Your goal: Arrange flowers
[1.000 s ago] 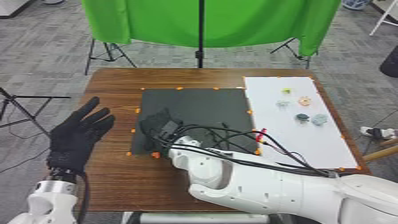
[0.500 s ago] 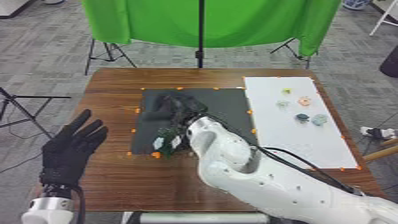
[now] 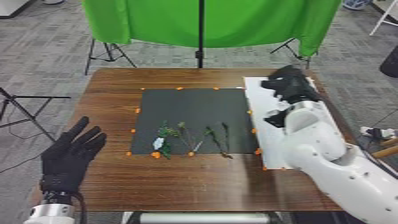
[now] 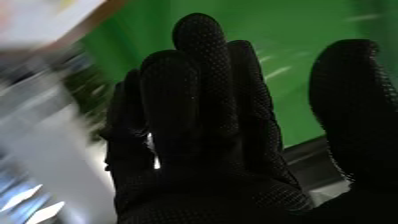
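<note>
My right hand [image 3: 289,86] is over the far part of the white sheet [image 3: 274,159], hiding the flower heads there. In the right wrist view the same hand [image 4: 213,165] has straight fingers, the thumb apart, and nothing held. Green stems [image 3: 184,135] lie side by side on the near half of the black mat [image 3: 191,105], with a leafy stem bearing a pale piece [image 3: 159,143] at their left end and darker stems [image 3: 225,137] at the right. My left hand [image 3: 69,159] is open beside the mat's left edge.
Orange markers [image 3: 155,155] line the mat and sheet edges. The brown table [image 3: 191,185] runs along the near side. A green cloth [image 3: 258,25] hangs on a stand behind the table's far edge.
My right hand has swung from above the black mat to the far part of the white sheet, uncovering the stems on the mat. My left hand has shifted slightly toward the near edge.
</note>
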Available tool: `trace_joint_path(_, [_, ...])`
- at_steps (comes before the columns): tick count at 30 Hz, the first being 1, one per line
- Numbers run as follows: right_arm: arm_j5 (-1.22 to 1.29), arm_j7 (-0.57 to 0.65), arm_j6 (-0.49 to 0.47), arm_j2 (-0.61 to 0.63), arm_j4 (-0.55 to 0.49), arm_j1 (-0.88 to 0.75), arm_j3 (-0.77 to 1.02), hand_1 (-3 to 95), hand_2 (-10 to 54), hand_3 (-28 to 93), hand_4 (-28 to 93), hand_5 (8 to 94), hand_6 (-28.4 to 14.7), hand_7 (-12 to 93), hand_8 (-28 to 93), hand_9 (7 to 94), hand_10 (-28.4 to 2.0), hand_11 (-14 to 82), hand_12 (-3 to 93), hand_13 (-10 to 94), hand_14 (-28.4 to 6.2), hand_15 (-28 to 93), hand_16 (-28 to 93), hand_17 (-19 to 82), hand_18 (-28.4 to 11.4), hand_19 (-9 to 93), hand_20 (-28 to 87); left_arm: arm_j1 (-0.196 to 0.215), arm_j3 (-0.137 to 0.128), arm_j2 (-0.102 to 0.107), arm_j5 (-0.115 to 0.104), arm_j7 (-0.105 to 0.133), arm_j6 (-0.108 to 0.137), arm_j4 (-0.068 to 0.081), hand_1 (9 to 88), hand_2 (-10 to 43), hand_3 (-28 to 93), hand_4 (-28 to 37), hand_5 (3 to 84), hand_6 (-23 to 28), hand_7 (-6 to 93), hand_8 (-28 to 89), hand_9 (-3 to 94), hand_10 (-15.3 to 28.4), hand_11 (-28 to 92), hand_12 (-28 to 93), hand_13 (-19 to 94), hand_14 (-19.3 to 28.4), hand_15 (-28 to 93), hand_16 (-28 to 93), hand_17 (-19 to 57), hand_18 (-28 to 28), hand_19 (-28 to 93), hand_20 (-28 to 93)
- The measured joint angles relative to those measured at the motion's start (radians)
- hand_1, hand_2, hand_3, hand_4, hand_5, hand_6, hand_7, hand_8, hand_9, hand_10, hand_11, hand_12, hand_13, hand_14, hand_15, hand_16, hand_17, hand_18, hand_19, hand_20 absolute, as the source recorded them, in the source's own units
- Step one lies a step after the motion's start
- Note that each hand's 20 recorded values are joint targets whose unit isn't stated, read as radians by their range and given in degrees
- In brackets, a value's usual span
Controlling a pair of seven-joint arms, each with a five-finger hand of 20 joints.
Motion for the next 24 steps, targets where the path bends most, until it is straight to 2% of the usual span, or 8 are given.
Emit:
trace_joint_path(5, [-0.050, 0.110, -0.019, 0.071, 0.049, -0.055, 0.068, 33.2, -7.5, 78, -27, 59.7, -0.6, 12, -12, 74.5, -14.2, 38.3, 17.8, 68, -10.6, 75, 15, 26, -23.8, 84, 38, -0.004, 0.002, -0.012, 0.007, -0.013, -0.001, 0.001, 20.5, 6.3, 82, -28.1, 37.4, 9.1, 10.6, -9, 36.2, 21.1, 22, 11, 24, 28.4, 49, -8, -10.0, 28.0, 57, 5])
trace_joint_path(13, [-0.063, 0.116, -0.158, 0.103, 0.107, -0.110, 0.076, 33.6, -9.4, 77, -28, 56.5, 0.3, 13, -12, 71.4, -14.6, 39.0, 17.3, 67, -10.7, 75, 16, 25, -24.2, 84, 37, -0.004, -0.004, -0.028, 0.016, -0.033, -0.004, 0.000, 20.5, 6.2, 82, -28.0, 37.5, 9.2, 10.5, -9, 36.2, 21.1, 22, 11, 24, 28.4, 49, -8, -9.9, 28.0, 57, 5])
trace_joint_path(19, [-0.078, 0.114, -0.162, 0.103, 0.133, -0.125, 0.033, 34.6, -9.5, 77, -28, 57.0, 2.0, 13, -12, 71.3, -14.3, 39.1, 17.1, 67, -10.4, 75, 16, 25, -24.2, 83, 37, -0.006, -0.012, -0.050, 0.032, -0.056, -0.014, 0.000, 20.8, 6.1, 82, -28.0, 37.5, 9.2, 10.6, -9, 36.2, 21.0, 22, 11, 24, 28.4, 49, -8, -9.9, 28.0, 57, 5])
trace_joint_path(24, [-0.099, 0.111, -0.164, 0.102, 0.187, -0.068, -0.083, 36.6, -9.5, 76, -28, 60.3, 3.1, 14, -13, 72.7, -13.6, 39.1, 17.0, 67, -10.0, 75, 16, 26, -24.6, 83, 37, -0.015, -0.014, -0.062, 0.041, -0.074, -0.020, 0.000, 20.9, 6.2, 82, -27.7, 37.6, 9.3, 10.6, -9, 36.1, 21.1, 22, 11, 24, 28.4, 49, -8, -9.9, 28.0, 57, 5])
